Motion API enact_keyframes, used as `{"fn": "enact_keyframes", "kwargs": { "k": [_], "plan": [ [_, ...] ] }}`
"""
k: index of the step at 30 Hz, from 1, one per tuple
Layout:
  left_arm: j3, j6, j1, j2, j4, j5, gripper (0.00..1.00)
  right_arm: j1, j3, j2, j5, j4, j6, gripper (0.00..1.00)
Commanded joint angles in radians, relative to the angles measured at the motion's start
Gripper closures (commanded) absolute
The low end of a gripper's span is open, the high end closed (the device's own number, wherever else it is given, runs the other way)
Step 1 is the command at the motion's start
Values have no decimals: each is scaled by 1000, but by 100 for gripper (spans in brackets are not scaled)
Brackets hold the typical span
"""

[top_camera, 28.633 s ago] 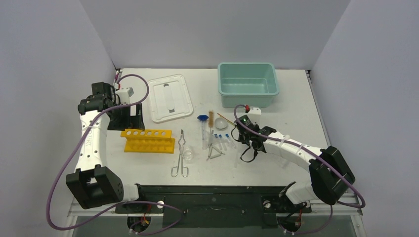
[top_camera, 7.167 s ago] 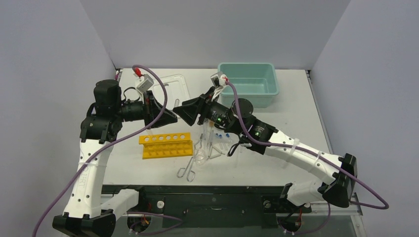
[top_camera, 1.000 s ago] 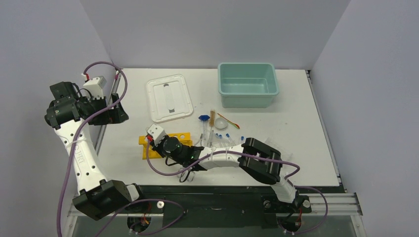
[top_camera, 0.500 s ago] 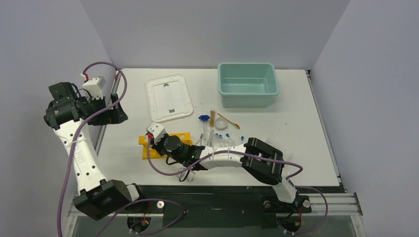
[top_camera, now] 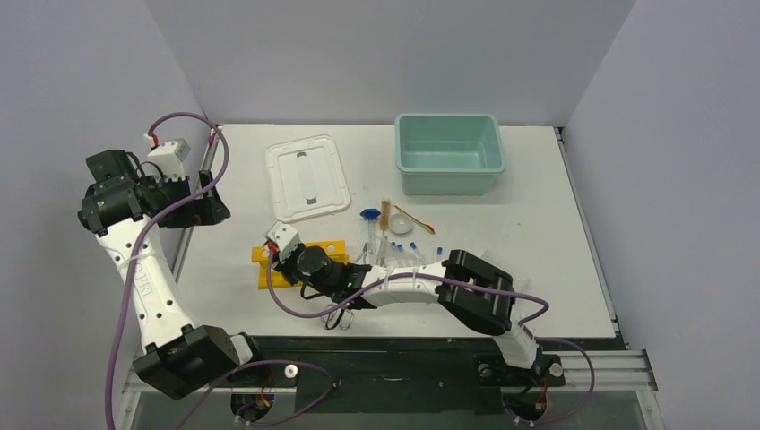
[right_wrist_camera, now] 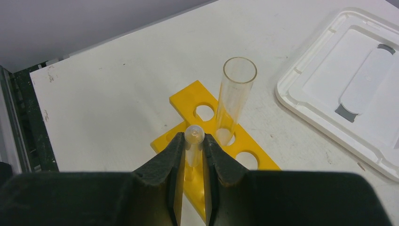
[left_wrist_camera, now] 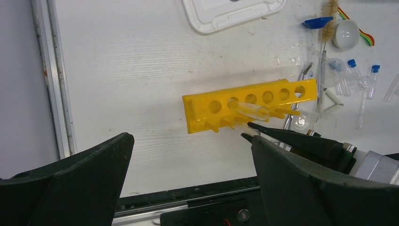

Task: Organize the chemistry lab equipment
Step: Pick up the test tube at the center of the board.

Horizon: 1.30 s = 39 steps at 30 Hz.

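Observation:
My right gripper (right_wrist_camera: 193,141) is shut on a thin clear glass tube (right_wrist_camera: 193,132) whose rounded end pokes out past the fingertips. It hovers low at the left end of the yellow holed rack (right_wrist_camera: 186,100), seen from above as the rack (top_camera: 336,248) with the right gripper (top_camera: 280,271) over it. A wider clear tube (right_wrist_camera: 235,99) stands in the rack's second hole. My left gripper (top_camera: 220,199) hangs open and holds nothing above the table's left edge. It looks down on the rack (left_wrist_camera: 200,110) and the wide tube (left_wrist_camera: 249,109).
A white lid (top_camera: 307,176) lies behind the rack and a teal tub (top_camera: 448,117) stands at the back right. Blue-capped vials (top_camera: 412,246), a brush (top_camera: 384,215) and a round dish (top_camera: 401,222) lie right of the rack. Tongs (top_camera: 336,315) poke out under the right arm.
Over the last second the right gripper holds still at the rack with the thin tube. The left arm has crept slightly to the left.

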Motion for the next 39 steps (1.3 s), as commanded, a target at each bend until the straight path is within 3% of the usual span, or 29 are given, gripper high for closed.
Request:
{"fn": "enact_keyframes", "kwargs": {
  "k": [1, 23, 39],
  "plan": [
    [19, 18, 11, -12, -10, 28, 3, 8, 34, 8, -6, 20, -2, 100],
    [21, 33, 26, -13, -20, 33, 3, 8, 31, 68, 3, 3, 11, 100],
    [13, 36, 32, -10, -15, 38, 3, 10, -1, 15, 12, -38, -3, 100]
  ]
}}
